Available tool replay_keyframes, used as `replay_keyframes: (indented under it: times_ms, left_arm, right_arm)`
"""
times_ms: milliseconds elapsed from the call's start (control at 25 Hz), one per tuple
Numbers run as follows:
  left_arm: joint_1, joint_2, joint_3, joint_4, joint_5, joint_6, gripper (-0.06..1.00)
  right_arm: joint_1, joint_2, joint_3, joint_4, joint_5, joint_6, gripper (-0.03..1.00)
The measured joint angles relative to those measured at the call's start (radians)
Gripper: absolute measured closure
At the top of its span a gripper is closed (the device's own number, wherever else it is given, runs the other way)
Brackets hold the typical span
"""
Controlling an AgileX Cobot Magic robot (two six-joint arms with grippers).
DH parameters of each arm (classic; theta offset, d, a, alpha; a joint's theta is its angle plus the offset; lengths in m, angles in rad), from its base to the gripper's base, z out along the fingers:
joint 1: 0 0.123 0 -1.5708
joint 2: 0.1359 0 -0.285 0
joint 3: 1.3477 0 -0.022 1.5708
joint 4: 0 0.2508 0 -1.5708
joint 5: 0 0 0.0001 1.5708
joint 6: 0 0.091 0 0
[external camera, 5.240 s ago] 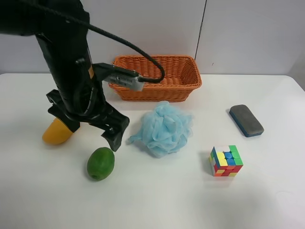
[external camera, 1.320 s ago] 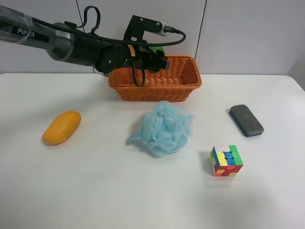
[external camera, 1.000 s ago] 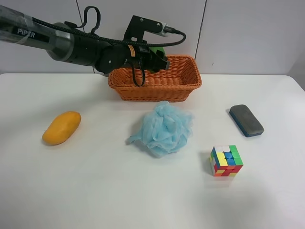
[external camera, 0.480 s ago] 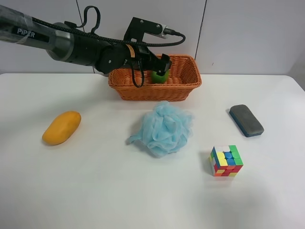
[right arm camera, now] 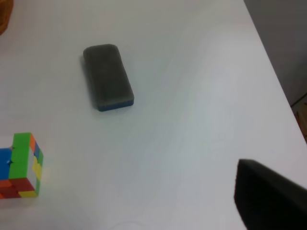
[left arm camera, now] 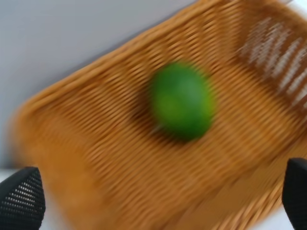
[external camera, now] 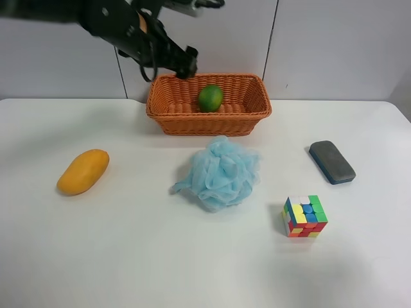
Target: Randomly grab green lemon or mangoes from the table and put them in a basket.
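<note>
Left claw (left arm camera: 156, 197): open wide and holding nothing. The left wrist view shows only its two black fingertips (left arm camera: 19, 199), one at each side, with basket weave between them. That view is motion-blurred.

In the exterior high view (12 o'clock = toward the wall), the left claw hangs in the air over the basket's 11 o'clock corner. It is above the rim and touches nothing.

Green lemon (external camera: 210, 98): inside the basket (external camera: 205, 123), lying on the floor at roughly the centre. It is apart from the claw. The left wrist view shows it from above, with weave all round it.

Mango (external camera: 83, 171): on the table (external camera: 160, 263), at about 8 o'clock from the basket and well apart from it. It lies flat, with its long axis running 2 to 8 o'clock.

Right claw (right arm camera: 268, 201): the right wrist view shows only one dark piece of it, at the frame edge. I cannot tell whether it is open or closed. It is over bare table.

Other items on the table:
- Blue mesh sponge (external camera: 220, 172): at 6 o'clock from the basket, just in front of its near wall. I cannot tell whether they touch.
- Puzzle cube (external camera: 304, 217): at about 4 o'clock from the sponge, near it but apart.
- Dark eraser block (external camera: 332, 162): it has a blue underside and sits at 3 o'clock from the sponge, well apart. It is at 1 o'clock from the cube, and the two are not touching.
</note>
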Motion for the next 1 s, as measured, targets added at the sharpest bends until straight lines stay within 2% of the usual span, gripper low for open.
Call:
replay_keyframes:
  times_ms: [200,360,440,680,880,1000]
  left_arm:
    - [0.018,-0.269,0.000,0.056,0.428,0.026,-0.05]
    - [0.018,-0.473,0.000,0.097,0.707,0.067,-0.05]
    - [0.018,-0.561,0.000,0.100,0.791,0.083,-0.05]
    - [0.018,-0.794,0.085,0.096,0.817,0.146,-0.05]
    - [0.018,-1.012,0.245,0.113,0.817,0.163,-0.05]
    - [0.018,-1.143,0.367,0.090,0.817,0.164,-0.05]
  right_arm:
    - [0.000,0.000,0.000,0.000,0.000,0.000,-0.02]
    - [0.000,0.000,0.000,0.000,0.000,0.000,-0.02]
    - [0.000,0.000,0.000,0.000,0.000,0.000,-0.02]
    - [0.000,0.000,0.000,0.000,0.000,0.000,-0.02]
    - [0.000,0.000,0.000,0.000,0.000,0.000,-0.02]
    - [0.000,0.000,0.000,0.000,0.000,0.000,-0.02]
